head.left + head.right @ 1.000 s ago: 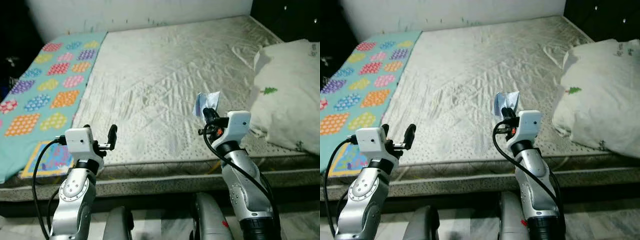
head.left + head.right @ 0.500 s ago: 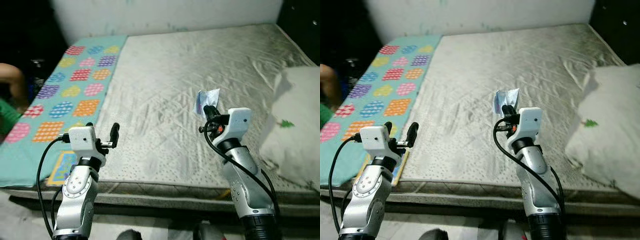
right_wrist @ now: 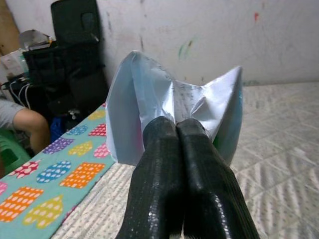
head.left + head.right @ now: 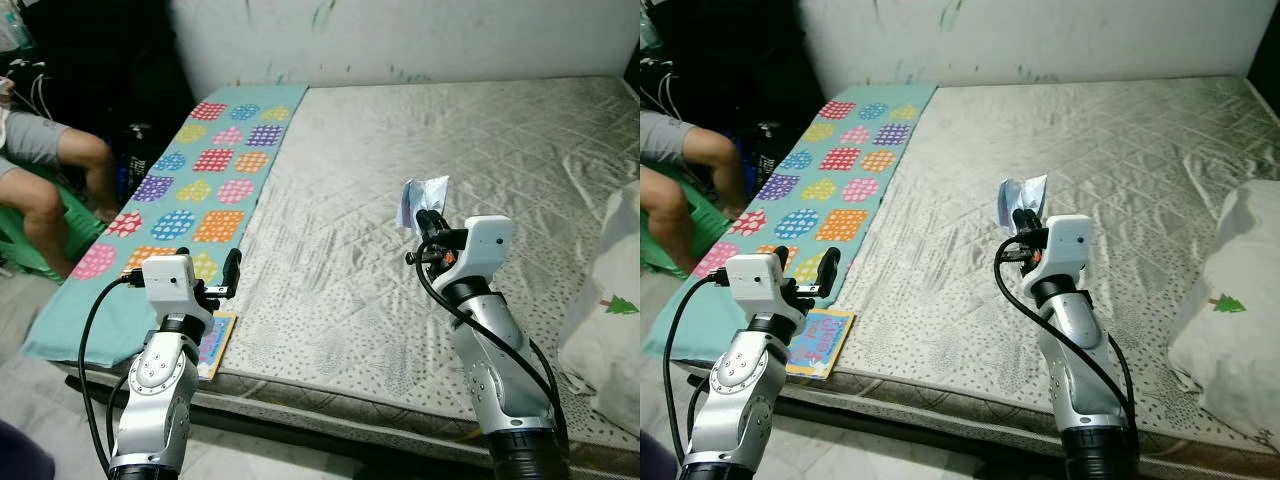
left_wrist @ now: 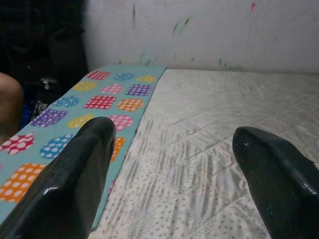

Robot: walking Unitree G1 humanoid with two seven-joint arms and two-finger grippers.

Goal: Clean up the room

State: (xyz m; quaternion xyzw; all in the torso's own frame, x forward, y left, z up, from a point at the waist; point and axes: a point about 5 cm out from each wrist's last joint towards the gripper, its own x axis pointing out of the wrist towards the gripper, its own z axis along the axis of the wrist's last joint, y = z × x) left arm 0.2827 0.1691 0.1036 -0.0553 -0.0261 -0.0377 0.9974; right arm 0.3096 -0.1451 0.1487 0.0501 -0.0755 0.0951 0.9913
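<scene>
grey quilted mattress (image 4: 480, 130), patterned blanket (image 4: 200, 185)

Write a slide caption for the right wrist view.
Right end effector shut on a crumpled wrapper, held above the mattress.

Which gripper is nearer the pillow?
Right. The right gripper, shut on a wrapper, is mid-bed toward the pillow; the left gripper hangs over the patterned mat.

Pillow (image 4: 612, 320) and seated person (image 4: 45, 190), both edge-cropped
</scene>
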